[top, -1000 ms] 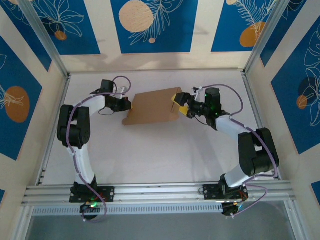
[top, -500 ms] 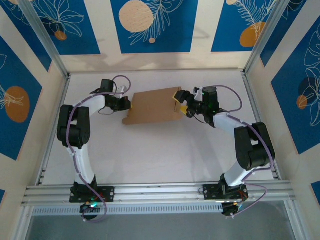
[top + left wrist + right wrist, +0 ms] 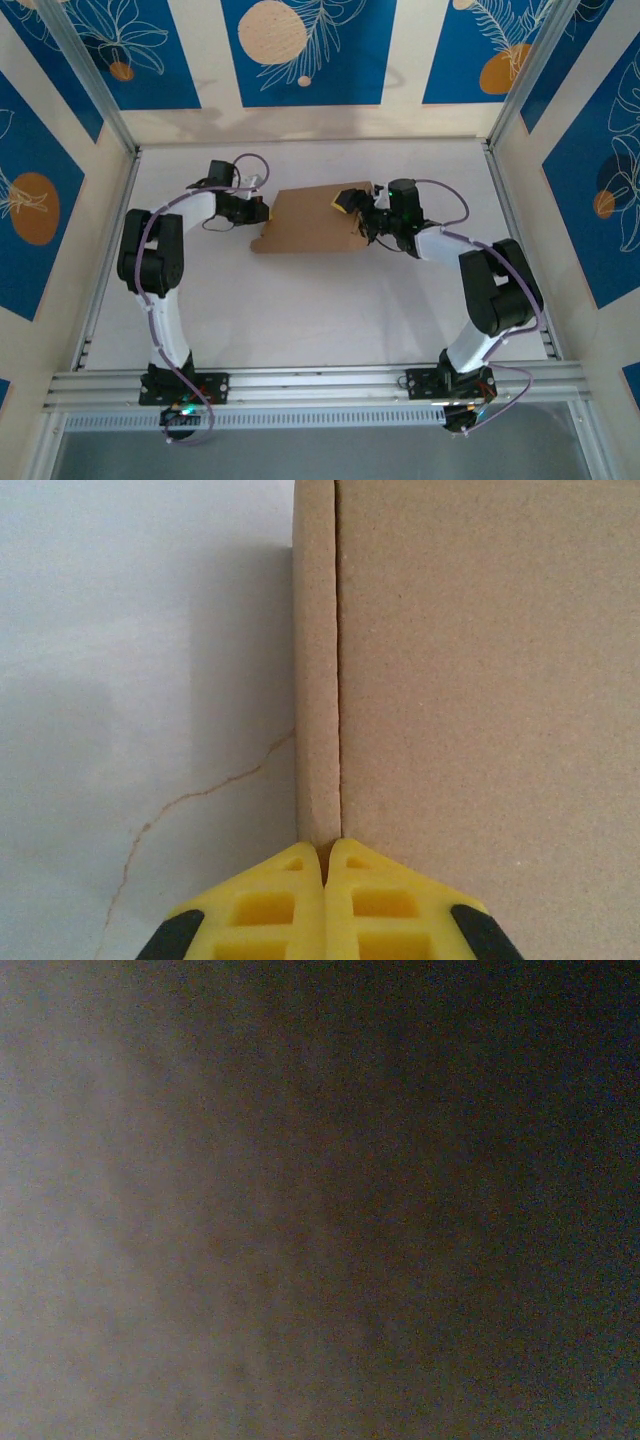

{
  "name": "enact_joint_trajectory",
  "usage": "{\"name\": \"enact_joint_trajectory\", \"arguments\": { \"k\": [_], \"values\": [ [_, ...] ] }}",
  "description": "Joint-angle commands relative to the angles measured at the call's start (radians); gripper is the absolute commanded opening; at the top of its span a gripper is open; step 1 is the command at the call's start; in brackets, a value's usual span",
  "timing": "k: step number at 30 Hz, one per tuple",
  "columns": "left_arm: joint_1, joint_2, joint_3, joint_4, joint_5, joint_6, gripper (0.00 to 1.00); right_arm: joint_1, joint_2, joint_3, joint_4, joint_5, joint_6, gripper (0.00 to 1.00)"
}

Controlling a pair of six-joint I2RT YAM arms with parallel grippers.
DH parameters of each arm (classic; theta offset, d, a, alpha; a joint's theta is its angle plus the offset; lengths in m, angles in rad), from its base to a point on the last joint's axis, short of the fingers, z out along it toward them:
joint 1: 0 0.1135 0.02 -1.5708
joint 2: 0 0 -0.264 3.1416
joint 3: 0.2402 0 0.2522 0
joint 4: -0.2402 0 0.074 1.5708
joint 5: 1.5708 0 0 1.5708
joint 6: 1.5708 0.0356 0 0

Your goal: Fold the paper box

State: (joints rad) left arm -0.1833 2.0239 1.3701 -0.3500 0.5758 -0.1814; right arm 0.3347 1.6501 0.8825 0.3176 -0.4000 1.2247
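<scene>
Over the far middle of the table (image 3: 300, 320), seen from above, the cardboard box (image 3: 308, 220) lay as a low brown slab rather than a finished carton, with a rounded flap poking out at its near left corner. Both arms reached in to its ends. The left gripper (image 3: 262, 211) sat against the left edge, and the right gripper (image 3: 350, 206) was over the right end, one yellow finger lying on top of the cardboard. From up there I could not tell whether the right one was spread or pinching a flap. Down at the left wrist, the yellow fingers (image 3: 285, 905) were pressed together, their tips butted up to the box where a narrow strip met the wide panel along a crease. I saw no cardboard caught between them, so it looked to me like a push or a brace, not a grip. White tabletop with a thin hairline mark lay to the left of that strip. At the right wrist the picture was dark and murky and gave nothing away about the jaws. My guess was that the folding stood partway: some panels seemed turned over, but the ends were not tucked in, and no closed box stood there yet.
</scene>
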Motion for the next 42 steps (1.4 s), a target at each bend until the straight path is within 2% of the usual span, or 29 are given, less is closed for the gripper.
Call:
{"name": "enact_joint_trajectory", "arguments": {
  "k": [1,3,6,9,11,13,17,19,23,26,29,30,34,39,42],
  "values": [
    [-0.051,0.073,-0.064,-0.207,-0.048,0.028,0.08,0.015,-0.044,0.023,-0.146,-0.034,-0.122,0.87],
    [-0.052,0.059,-0.063,-0.206,-0.059,0.026,0.12,-0.002,-0.049,0.046,-0.233,-0.055,-0.188,0.81],
    [-0.051,0.040,-0.064,-0.196,-0.060,0.016,0.19,-0.020,-0.061,0.037,-0.272,-0.080,-0.210,0.67],
    [-0.051,0.008,-0.064,-0.185,-0.051,-0.002,0.35,-0.032,-0.065,0.029,-0.273,-0.120,-0.188,0.52],
    [-0.051,-0.037,-0.069,-0.176,-0.054,-0.012,0.44,-0.038,-0.073,0.024,-0.287,-0.123,-0.180,0.46],
    [-0.051,-0.093,-0.077,-0.169,-0.078,-0.014,0.51,-0.045,-0.083,0.019,-0.310,-0.120,-0.169,0.42],
    [-0.062,-0.264,-0.128,-0.136,-0.200,0.005,0.62,-0.071,-0.109,-0.003,-0.320,-0.137,-0.126,0.42],
    [-0.104,-0.379,-0.190,-0.074,-0.273,0.068,0.67,-0.084,-0.118,-0.005,-0.337,-0.146,-0.098,0.42],
    [-0.343,-0.593,-0.334,0.079,-0.534,0.365,0.84,-0.104,-0.124,0.019,-0.403,-0.180,-0.066,0.41],
    [-0.487,-0.708,-0.424,0.187,-0.596,0.527,0.88,-0.122,-0.124,0.020,-0.417,-0.218,-0.026,0.41],
    [-0.580,-0.804,-0.557,0.360,-0.606,0.688,0.92,-0.134,-0.130,0.008,-0.391,-0.259,0.013,0.40],
    [-0.610,-0.819,-0.591,0.410,-0.641,0.757,0.94,-0.136,-0.134,0.005,-0.385,-0.269,0.025,0.41],
    [-0.670,-0.767,-0.619,0.560,-0.839,0.882,0.94,-0.137,-0.163,-0.023,-0.333,-0.303,0.078,0.41],
    [-0.728,-0.682,-0.602,0.600,-0.902,0.984,0.89,-0.138,-0.201,-0.030,-0.315,-0.328,0.116,0.41],
    [-0.761,-0.622,-0.595,0.654,-0.986,1.057,0.84,-0.139,-0.223,-0.031,-0.307,-0.333,0.136,0.41]
  ]
}}
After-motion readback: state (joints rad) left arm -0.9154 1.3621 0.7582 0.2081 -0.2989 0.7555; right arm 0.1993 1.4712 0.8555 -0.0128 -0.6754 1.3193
